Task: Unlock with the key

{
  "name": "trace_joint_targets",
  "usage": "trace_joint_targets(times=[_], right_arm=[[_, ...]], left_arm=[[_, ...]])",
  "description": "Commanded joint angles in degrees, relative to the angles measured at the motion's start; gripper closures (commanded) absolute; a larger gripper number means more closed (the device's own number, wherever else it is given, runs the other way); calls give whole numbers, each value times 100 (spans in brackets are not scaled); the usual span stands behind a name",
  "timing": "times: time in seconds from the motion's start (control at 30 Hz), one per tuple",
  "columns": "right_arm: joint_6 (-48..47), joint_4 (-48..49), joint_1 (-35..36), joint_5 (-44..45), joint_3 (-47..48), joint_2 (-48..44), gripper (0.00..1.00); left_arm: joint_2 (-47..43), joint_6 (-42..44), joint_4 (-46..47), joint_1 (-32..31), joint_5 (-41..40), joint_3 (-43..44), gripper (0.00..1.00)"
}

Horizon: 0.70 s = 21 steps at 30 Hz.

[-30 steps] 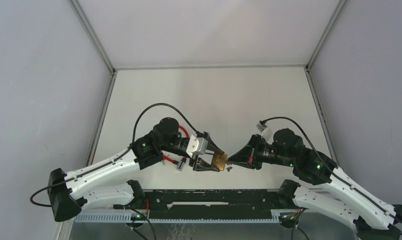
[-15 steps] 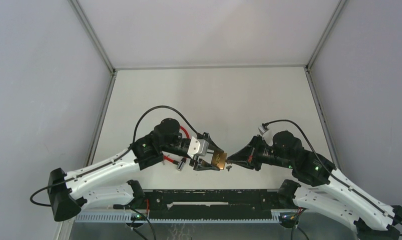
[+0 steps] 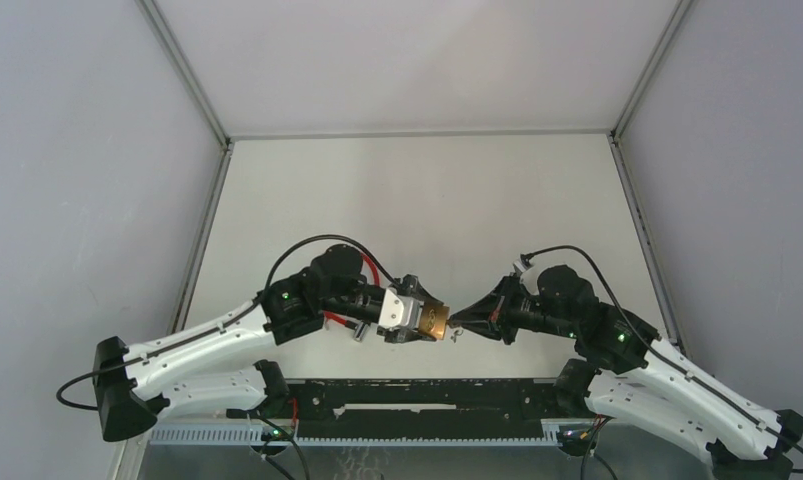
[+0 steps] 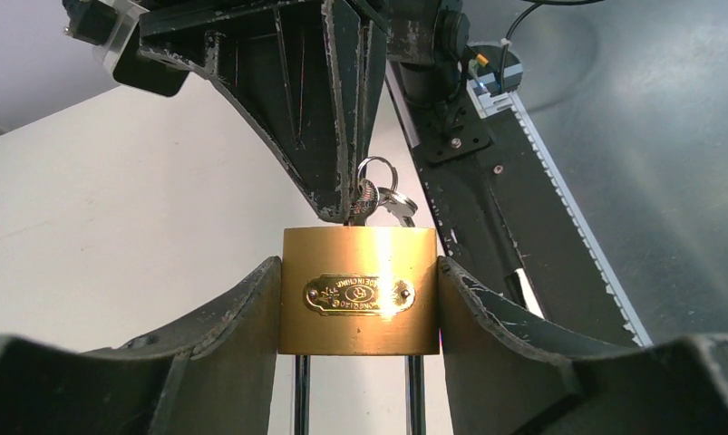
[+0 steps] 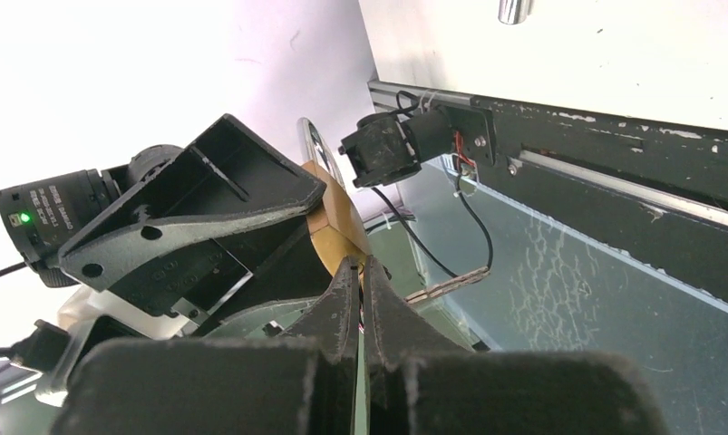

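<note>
A brass padlock [image 4: 358, 290] with a steel shackle is clamped between the fingers of my left gripper [image 4: 358, 299]; it also shows in the top view [image 3: 435, 320] high above the table. My right gripper [image 3: 455, 321] is shut on the silver key [image 4: 364, 199], whose blade sits at the padlock's keyway while a key ring and spare key [image 4: 389, 198] hang beside it. In the right wrist view the closed fingertips [image 5: 345, 275] press against the padlock's brass edge [image 5: 340, 227]; the key itself is hidden between them.
The black rail [image 3: 427, 395] at the table's near edge lies below both grippers. A small metal piece [image 3: 360, 329] on a red cable lies on the table by the left wrist. The grey walls stand far off at the sides.
Both grippers have shifted slightly downward and to the left, and the left wrist has rolled, turning the padlock. The right gripper stays shut on the key at the lock.
</note>
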Motion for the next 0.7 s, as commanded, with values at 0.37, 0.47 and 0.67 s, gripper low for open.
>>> trace_joint_targets(times=[0.37, 0.47, 0.67], right_arm=[[1105, 1121, -208, -600, -731, -267, 100], [1262, 1182, -246, -638, -814, -303, 100], [1557, 1398, -302, -686, -979, -370, 100]], left_arm=[[-298, 1279, 803, -388, -997, 417, 100], [-289, 1516, 628, -503, -1157, 422, 100], [-265, 1775, 559, -617, -1366, 466, 100]])
